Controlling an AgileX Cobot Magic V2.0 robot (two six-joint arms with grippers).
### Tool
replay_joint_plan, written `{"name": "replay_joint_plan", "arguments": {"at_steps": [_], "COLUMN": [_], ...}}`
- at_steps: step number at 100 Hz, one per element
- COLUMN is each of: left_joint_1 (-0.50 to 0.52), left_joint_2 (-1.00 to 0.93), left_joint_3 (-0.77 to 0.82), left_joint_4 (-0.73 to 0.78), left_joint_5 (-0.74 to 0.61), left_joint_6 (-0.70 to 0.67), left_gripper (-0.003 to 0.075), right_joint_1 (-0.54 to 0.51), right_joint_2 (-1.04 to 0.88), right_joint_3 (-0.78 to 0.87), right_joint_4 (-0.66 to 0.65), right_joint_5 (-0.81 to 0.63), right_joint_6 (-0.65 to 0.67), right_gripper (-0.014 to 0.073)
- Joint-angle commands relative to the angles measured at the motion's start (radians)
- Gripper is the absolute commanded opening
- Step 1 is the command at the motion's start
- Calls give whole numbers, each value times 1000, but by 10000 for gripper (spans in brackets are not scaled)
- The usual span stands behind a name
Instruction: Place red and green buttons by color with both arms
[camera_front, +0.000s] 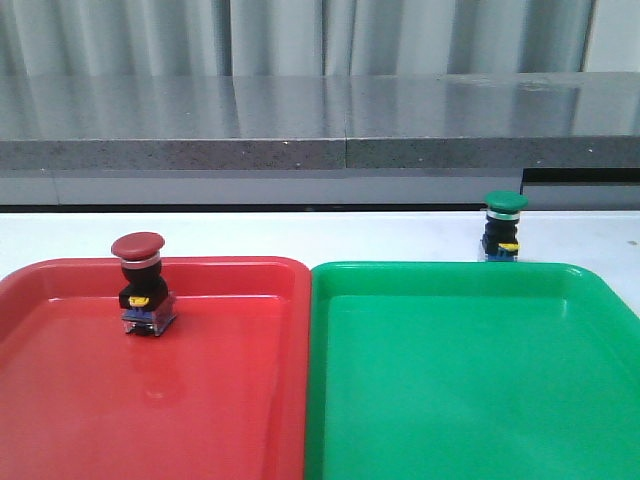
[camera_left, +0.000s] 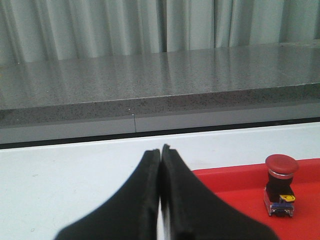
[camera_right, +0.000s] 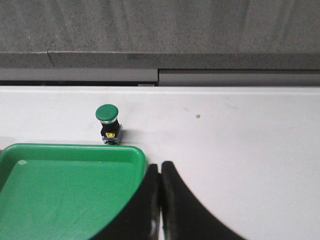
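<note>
Pressing together along their whole visible length, the fingers (camera_left: 145, 200) of the left gripper (camera_left: 160, 150) are holding nothing; the tips are meeting with no gap. The gripper is hanging over the white table (camera_left: 75, 170), well short of the far left corner of the red tray (camera_left: 235, 200), out of the front view.

Closing in the same way, the fingers (camera_right: 180, 200) of the right gripper (camera_right: 160, 166) are touching each other and gripping nothing. This gripper is hanging well short of the far right corner of the green tray (camera_right: 60, 190), out of the front view.

The red button (camera_front: 144, 285) is standing upright inside the red tray (camera_front: 60, 400), in its far left part, red cap up, with its yellow tab facing the camera in the front view. In the left wrist view the red button (camera_left: 280, 185) is sitting well apart from the closed fingers.

The green button (camera_front: 503, 228) is standing upright on the white table (camera_front: 300, 235), outside the green tray (camera_front: 450, 380), just beyond that tray's far edge toward its right side. In the right wrist view the green button (camera_right: 109, 123) is standing close to the tray's rim, apart from the gripper.

The two trays are lying side by side, edges touching, red on the left.
</note>
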Motion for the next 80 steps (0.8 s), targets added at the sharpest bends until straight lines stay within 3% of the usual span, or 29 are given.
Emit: {"name": "replay_joint_plan", "arguments": {"at_steps": [1, 17, 24, 31, 46, 55, 80], "left_joint_1": [4, 4, 4, 4, 4, 4, 4], "left_joint_2": [-30, -30, -30, -30, -30, -30, -30], "left_joint_3": [43, 43, 43, 43, 43, 43, 43], "left_joint_4": [-3, -3, -3, -3, -3, -3, -3], "left_joint_5": [-89, -89, -89, -89, -89, -89, -89], "left_joint_6": [-5, -5, -5, -5, -5, -5, -5], "left_gripper": [-19, -20, -19, -19, -19, -19, -19], "right_joint_1": [-4, -4, -4, -4, -4, -4, -4], "right_joint_2": [42, 72, 72, 72, 72, 72, 135], "right_joint_3": [-38, -38, -38, -38, -38, -38, -72], "right_joint_4": [9, 9, 9, 9, 9, 14, 89], "right_joint_5": [-57, -50, -34, -16, 0, -16, -104], "right_joint_6": [-1, -1, -1, -1, -1, -1, -1], "right_gripper": [-67, -53, 15, 141, 507, 636, 654]}}
